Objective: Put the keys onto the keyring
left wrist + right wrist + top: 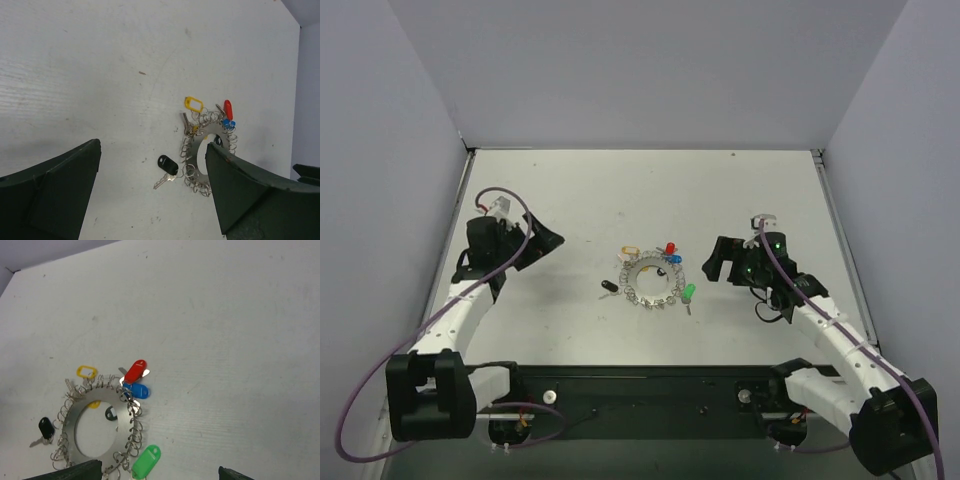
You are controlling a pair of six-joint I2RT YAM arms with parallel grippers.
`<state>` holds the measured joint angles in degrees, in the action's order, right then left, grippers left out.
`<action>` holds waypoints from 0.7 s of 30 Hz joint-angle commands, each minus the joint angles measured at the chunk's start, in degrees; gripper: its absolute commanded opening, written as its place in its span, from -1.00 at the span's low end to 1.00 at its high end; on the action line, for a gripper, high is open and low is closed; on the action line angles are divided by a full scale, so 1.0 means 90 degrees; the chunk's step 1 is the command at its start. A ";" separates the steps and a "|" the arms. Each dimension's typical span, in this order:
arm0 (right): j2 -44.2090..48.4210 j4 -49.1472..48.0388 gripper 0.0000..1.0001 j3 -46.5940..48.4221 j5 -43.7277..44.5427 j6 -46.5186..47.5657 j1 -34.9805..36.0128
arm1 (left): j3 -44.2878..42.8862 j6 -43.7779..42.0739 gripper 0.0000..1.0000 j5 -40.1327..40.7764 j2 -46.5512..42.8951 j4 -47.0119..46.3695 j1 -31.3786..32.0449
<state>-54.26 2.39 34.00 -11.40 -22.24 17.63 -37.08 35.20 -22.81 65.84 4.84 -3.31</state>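
keyring [73, 429] central, far from table [570, 190] edges

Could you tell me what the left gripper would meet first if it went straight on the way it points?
Most likely the table just short of the black key beside the keyring; depth is hard to judge.

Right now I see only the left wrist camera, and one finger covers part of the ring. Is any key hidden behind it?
Observer: Yes. A green key lies against the rim of the ring, on the side nearest the right arm.
Operator: Where is the right gripper?
Observer: The right gripper hangs open just to the right of the ring, clear of the keys.
Operator: Is anything inside the hole?
Observer: A dark tag lies inside the hole, near its edge.
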 commanded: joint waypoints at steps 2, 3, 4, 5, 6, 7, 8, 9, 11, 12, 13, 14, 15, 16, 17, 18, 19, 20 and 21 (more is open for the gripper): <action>-0.0357 0.0457 1.00 0.0129 -0.0003 0.0117 0.0531 | -0.0819 -0.0268 0.91 0.0635 0.0173 0.0084 0.1585; -0.0406 0.0476 1.00 0.0119 0.0026 0.0118 0.0619 | -0.1015 -0.0375 0.91 0.0862 0.0261 0.0193 0.1917; -0.0436 0.0476 1.00 0.0129 0.0065 0.0089 0.0726 | -0.1365 -0.0395 0.91 0.1019 0.0368 0.0262 0.2278; -0.0475 0.0467 0.98 0.0129 0.0075 0.0098 0.0891 | -0.1513 -0.0425 0.91 0.1069 0.0602 0.0253 0.2756; -0.0610 0.0466 0.95 0.0158 0.0094 0.0117 0.0990 | -0.1631 -0.0425 0.91 0.1060 0.0739 0.0234 0.3012; -0.0689 0.0466 0.92 0.0226 0.0114 0.0108 0.1068 | -0.1787 -0.0425 0.90 0.1050 0.0886 0.0205 0.3208; -0.0767 0.0457 0.89 0.0246 0.0124 0.0098 0.1194 | -0.1991 -0.0425 0.91 0.1079 0.1177 0.0204 0.3558; -0.0932 0.0447 0.86 0.0275 0.0105 0.0088 0.1244 | -0.2109 -0.0435 0.91 0.1108 0.1335 0.0224 0.3716; -0.1080 0.0379 0.75 0.0324 0.0017 0.0059 0.1332 | -0.2508 -0.0522 0.91 0.1147 0.1841 0.0398 0.4009; -0.1177 0.0350 0.73 0.0324 -0.0071 0.0030 0.1352 | -0.2665 -0.0677 0.90 0.1186 0.2037 0.0535 0.4291; -0.1207 0.0282 0.68 0.0324 -0.0129 0.0010 0.1362 | -0.2822 -0.0785 0.91 0.1216 0.2233 0.0855 0.4439; -0.1227 0.0233 0.66 0.0276 -0.0198 -0.0087 0.1381 | -0.3007 -0.0873 0.90 0.1371 0.2554 0.1033 0.4566; -0.1246 0.0164 0.62 0.0256 -0.0314 -0.0136 0.1410 | -0.3270 -0.0951 0.89 0.1507 0.2712 0.1228 0.4770; -0.1256 0.0019 0.53 0.0217 -0.0374 -0.0204 0.1430 | -0.3360 -0.0962 0.88 0.1663 0.2810 0.1481 0.4850; -0.1266 -0.0050 0.48 0.0149 -0.0413 -0.0311 0.1478 | -0.3399 -0.0981 0.88 0.1849 0.2937 0.1551 0.4879; -0.1314 -0.0119 0.44 0.0129 -0.0404 -0.0351 0.1614 | -0.3351 -0.0933 0.88 0.1880 0.2957 0.1600 0.4889; -0.1363 -0.0177 0.39 0.0129 -0.0287 -0.0400 0.1712 | -0.3302 -0.0894 0.88 0.1909 0.2948 0.1562 0.4870; -0.1422 -0.0188 0.36 0.0148 -0.0209 -0.0448 0.1820 | -0.3254 -0.0874 0.88 0.1919 0.2890 0.1552 0.4841; -0.1587 -0.0197 0.36 0.0177 -0.0150 -0.0517 0.1888 | -0.3137 -0.0835 0.88 0.1929 0.2841 0.1523 0.4821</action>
<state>-66.08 2.83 34.72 -13.08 -24.14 31.86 -64.82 28.25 -9.23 93.19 15.59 41.04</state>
